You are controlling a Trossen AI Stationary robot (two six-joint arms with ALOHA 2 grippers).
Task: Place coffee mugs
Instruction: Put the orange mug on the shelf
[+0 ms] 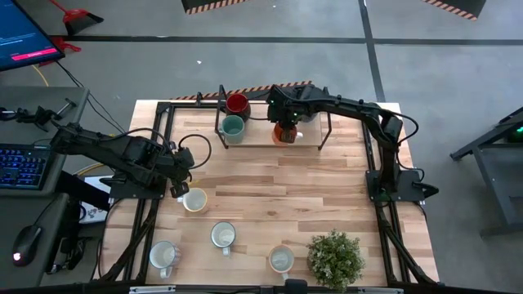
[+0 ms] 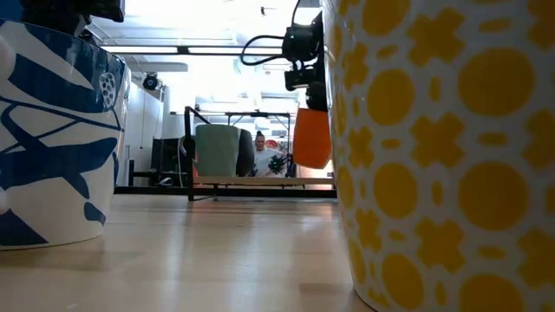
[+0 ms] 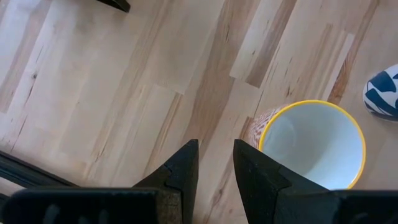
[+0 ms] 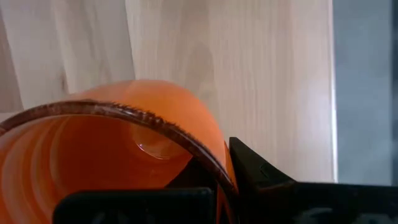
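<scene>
right end effector [image 4: 214,171] clamped on orange mug [image 4: 112,149] rim — the shelf [image 1: 253,145] below

Left arm: reaching in low from the left side, hand [image 1: 181,189] pointing down, fingers [image 3: 181,171] slightly parted, empty.
Right arm: stretched toward the far edge, hand [image 1: 285,122] clamped tight.

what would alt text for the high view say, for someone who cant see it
Overhead view of a wooden table: the right gripper holds an orange mug over a low rack at the far edge, where a dark red mug and a teal mug sit. The left gripper hovers beside a yellow-rimmed mug.
</scene>
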